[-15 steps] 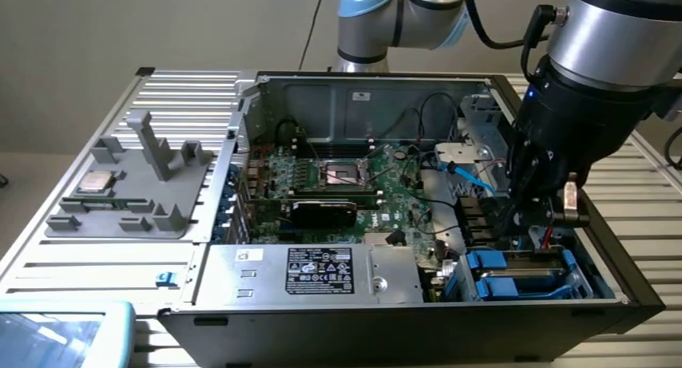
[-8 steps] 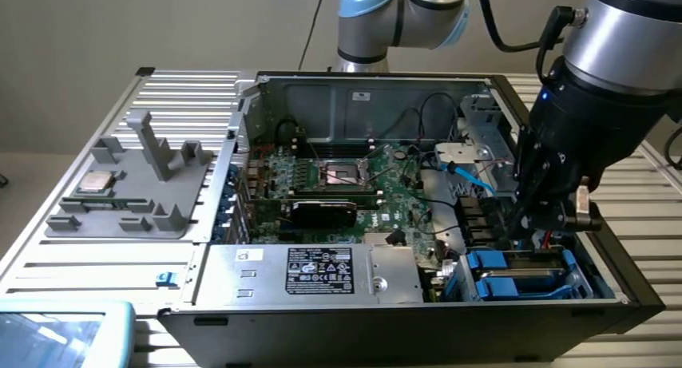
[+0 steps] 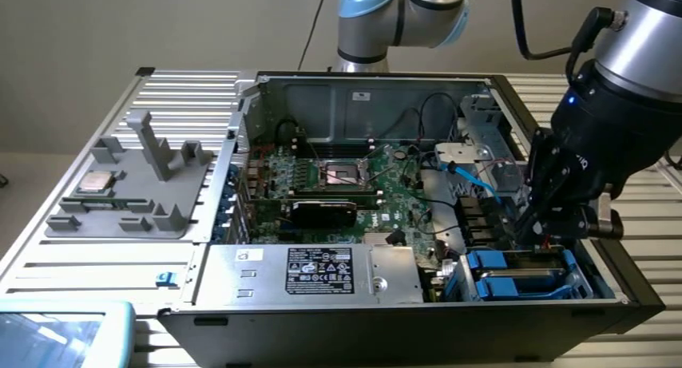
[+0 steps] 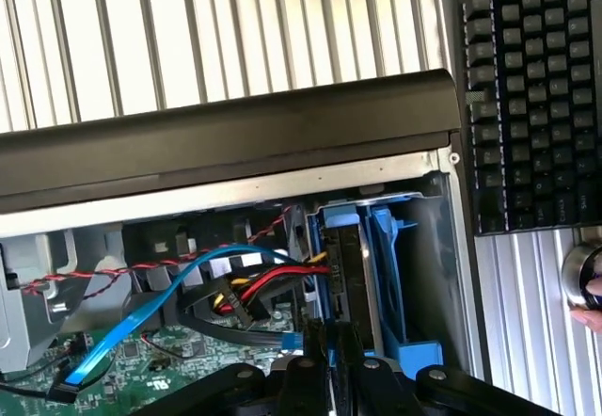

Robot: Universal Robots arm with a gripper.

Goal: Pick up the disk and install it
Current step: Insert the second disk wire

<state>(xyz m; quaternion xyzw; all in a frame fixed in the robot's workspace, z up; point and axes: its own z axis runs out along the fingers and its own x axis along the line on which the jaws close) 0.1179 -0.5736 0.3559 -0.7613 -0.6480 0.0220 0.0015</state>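
Black pincer (image 4: 331, 364) closed, tips low inside the open black computer case (image 3: 628, 292) beside the blue-railed silver-grey disk (image 4: 343, 280) standing in its bay, install step seemingly near done, final seating calling for gentle, straight pressure.

No text can be read with certainty. The black-and-white sticker (image 3: 321, 271) on the grey power supply box (image 3: 309, 274) carries rows of small print and certification-type symbols, all too fine to make out. The keyboard (image 4: 531, 87) beside the computer case (image 4: 226, 143) has dark keys whose legends are not legible. The printed markings on the green motherboard (image 3: 362, 184) cannot be resolved.
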